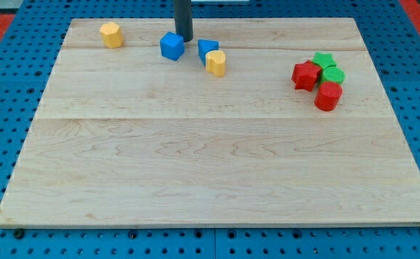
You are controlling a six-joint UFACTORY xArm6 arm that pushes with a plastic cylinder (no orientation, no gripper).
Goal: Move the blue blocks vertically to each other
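A blue cube (172, 46) sits near the view's top, left of centre. A second blue block (207, 49), wedge-like, lies to its right, touching a yellow block (216, 63) at its lower right. My tip (185, 39) stands between the two blue blocks, just above and right of the blue cube, close to its upper right corner. The rod comes down from the view's top edge.
A yellow block (111, 34) sits at the top left. At the right, a cluster: red star (305, 75), green star (324, 60), green block (333, 75), red block (328, 96). The wooden board (210, 165) lies on a blue pegboard.
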